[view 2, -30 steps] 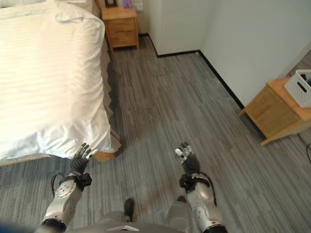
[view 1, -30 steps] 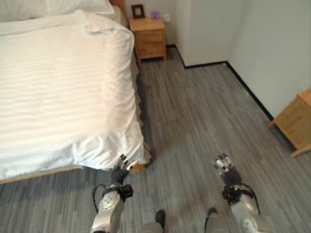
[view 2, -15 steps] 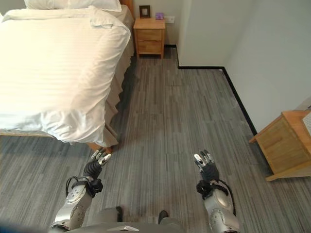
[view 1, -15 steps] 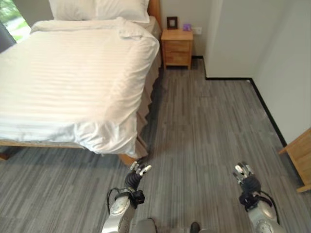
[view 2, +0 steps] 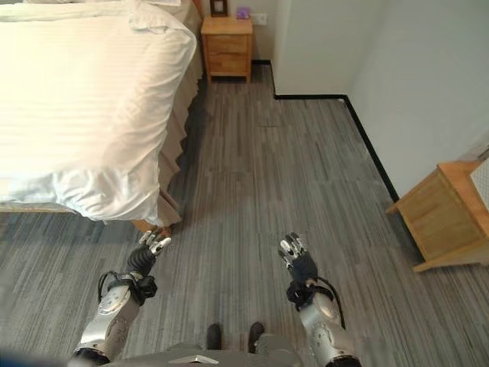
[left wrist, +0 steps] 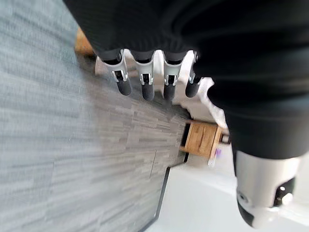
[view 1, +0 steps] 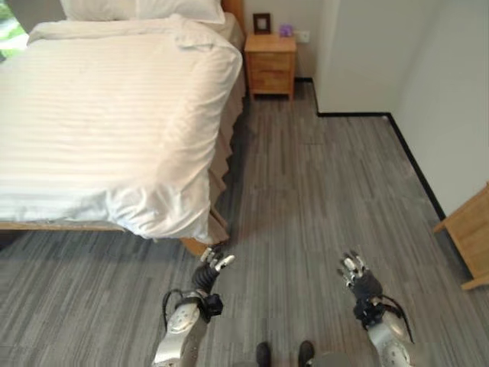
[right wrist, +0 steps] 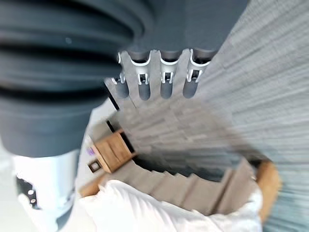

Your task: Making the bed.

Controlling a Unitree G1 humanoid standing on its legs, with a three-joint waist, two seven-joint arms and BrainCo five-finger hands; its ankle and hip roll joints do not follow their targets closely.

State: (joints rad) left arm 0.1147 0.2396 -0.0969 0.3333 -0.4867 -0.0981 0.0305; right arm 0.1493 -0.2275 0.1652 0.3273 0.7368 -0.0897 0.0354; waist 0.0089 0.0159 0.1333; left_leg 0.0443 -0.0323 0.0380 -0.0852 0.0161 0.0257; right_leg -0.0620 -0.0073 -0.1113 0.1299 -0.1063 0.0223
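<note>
A bed with a white striped duvet [view 1: 107, 115] takes up the left of the scene, its near corner [view 1: 164, 218] bunched and hanging over the wooden frame. White pillows [view 1: 145, 9] lie at the head. My left hand [view 1: 209, 272] hovers over the floor just below that corner, fingers [left wrist: 145, 82] straight and empty. My right hand [view 1: 356, 277] hangs over bare floor further right, fingers [right wrist: 164, 79] straight, holding nothing. The duvet corner [right wrist: 164, 212] shows past the right hand.
A wooden nightstand [view 1: 270, 65] with a small frame stands by the bed's head against the far wall. Another wooden cabinet [view 2: 443, 218] sits at the right wall. Grey plank floor [view 1: 321, 183] runs between the bed and the white walls.
The camera has shifted, so the bed sits a little more to the left. Both hands remain low over the floor, open and empty; the right one has moved slightly left.
</note>
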